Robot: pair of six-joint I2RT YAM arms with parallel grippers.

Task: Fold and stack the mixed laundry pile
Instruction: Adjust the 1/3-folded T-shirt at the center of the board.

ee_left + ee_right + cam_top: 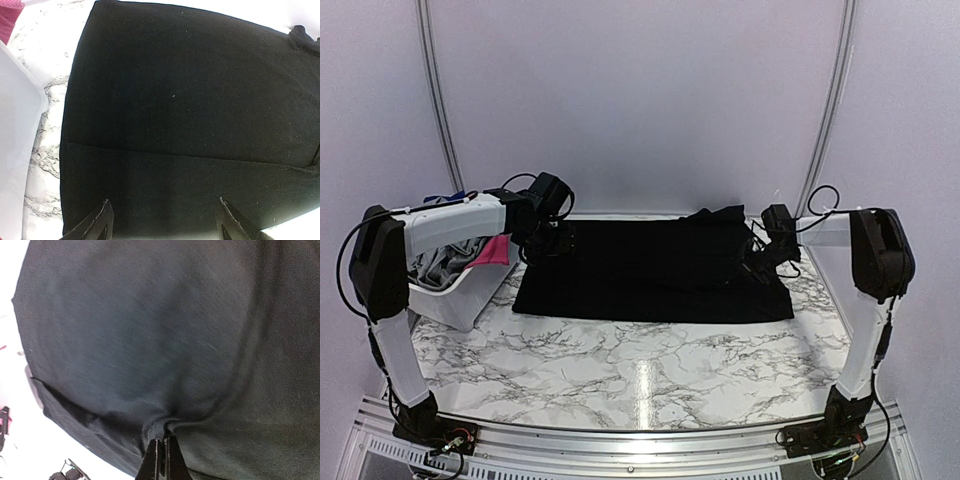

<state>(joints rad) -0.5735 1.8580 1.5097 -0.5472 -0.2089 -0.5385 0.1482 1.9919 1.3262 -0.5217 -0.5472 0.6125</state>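
A black garment (650,270) lies spread flat across the marble table. My left gripper (548,240) hovers over the garment's left end, open, with only dark cloth (190,100) showing between its fingers (164,202). My right gripper (767,258) is at the garment's right end, where the cloth bunches up. In the right wrist view its jaws (163,440) are shut on a small pinched fold of the black garment (150,330). More of the laundry pile, a grey piece (445,262), a hot-pink piece (492,250) and a bit of blue (455,197), sits in the basket, partly hidden by my left arm.
A white plastic basket (450,300) stands at the table's left edge, next to the garment's left end; its wall (17,115) fills the left of the left wrist view. Bare marble (640,360) stretches between the garment and the arm bases.
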